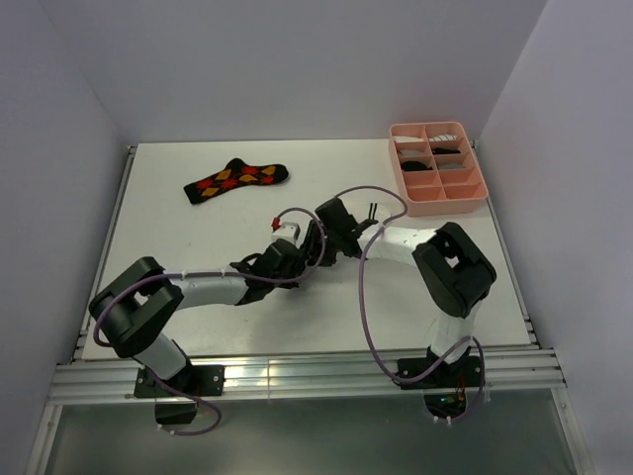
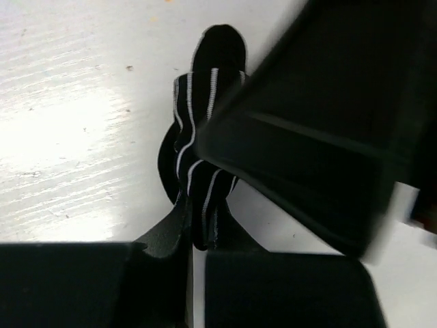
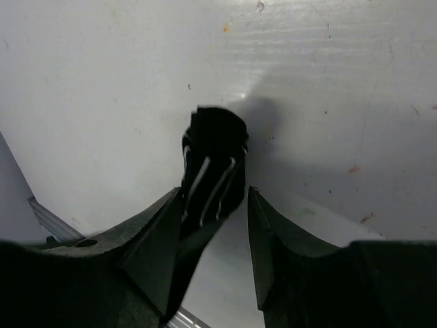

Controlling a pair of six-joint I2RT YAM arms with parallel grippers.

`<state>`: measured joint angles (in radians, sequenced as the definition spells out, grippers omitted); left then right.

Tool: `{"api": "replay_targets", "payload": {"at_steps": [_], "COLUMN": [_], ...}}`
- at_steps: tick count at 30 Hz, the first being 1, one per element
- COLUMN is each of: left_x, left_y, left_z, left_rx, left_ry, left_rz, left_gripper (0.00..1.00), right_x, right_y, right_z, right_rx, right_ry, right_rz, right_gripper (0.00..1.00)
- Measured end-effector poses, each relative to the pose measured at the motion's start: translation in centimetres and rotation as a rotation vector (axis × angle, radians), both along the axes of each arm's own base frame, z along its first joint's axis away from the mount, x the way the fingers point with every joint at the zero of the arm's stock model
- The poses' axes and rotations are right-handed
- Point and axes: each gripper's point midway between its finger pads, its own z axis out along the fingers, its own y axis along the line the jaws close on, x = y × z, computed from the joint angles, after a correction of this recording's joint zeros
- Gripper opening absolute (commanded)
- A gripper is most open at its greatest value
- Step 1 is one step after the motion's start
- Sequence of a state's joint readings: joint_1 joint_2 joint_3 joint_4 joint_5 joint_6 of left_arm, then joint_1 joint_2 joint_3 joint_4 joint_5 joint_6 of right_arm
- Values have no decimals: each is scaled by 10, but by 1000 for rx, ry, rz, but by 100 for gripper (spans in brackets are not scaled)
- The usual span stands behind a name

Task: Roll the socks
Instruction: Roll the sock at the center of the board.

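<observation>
The striped sock (image 2: 194, 157), black with thin white lines, is bunched into a short thick roll on the table (image 1: 198, 237). Its near end is pinched between the fingers of the left gripper (image 2: 201, 231), whose jaws are clamped tight on the fabric. The rest of the roll reaches forward from those fingertips and ends in a rounded black tip.

The same roll sits between the fingers of the right gripper (image 3: 215, 208). These jaws stand apart: the sock leans against one finger and a clear gap separates it from the other, so this gripper is not squeezing it. In the left wrist view the right gripper shows as a large dark blur just beside the sock and partly over it. From above, the two grippers meet nose to nose near the middle of the table and hide the sock.

The argyle sock (image 1: 237, 181) lies flat beyond the left gripper and to its left, well apart from it. A pink tray (image 1: 477, 190) stands beyond the right gripper, to its right, with small light and dark items in its compartments.
</observation>
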<state>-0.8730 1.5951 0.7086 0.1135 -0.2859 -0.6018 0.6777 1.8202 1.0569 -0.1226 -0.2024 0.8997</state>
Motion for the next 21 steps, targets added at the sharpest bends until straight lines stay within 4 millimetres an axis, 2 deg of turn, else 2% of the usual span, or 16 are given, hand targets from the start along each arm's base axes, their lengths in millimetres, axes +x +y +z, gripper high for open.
{"api": "replay_targets", "payload": {"at_steps": [4,9,15,21], "left_x": [4,6,5,4], "left_y": [6,9,14,14], "left_z": [1,1,1,2], "left_rx": [-102,-210,-309,-348], "left_ry": [58,118,176,204], "left_rz": [27,48,70,76], "left_gripper": [1,1,1,1], "right_x": [-3,-2,-2,-3], "right_y": [-4,-5,-3,1], "right_z": [16,32,26,10], "right_rx": [43,102,123,118], "right_ry": [-54,-115,-111,-77], "right_rz": [-11,-26,-40,-52], "right_gripper": [63,67,68,68]}}
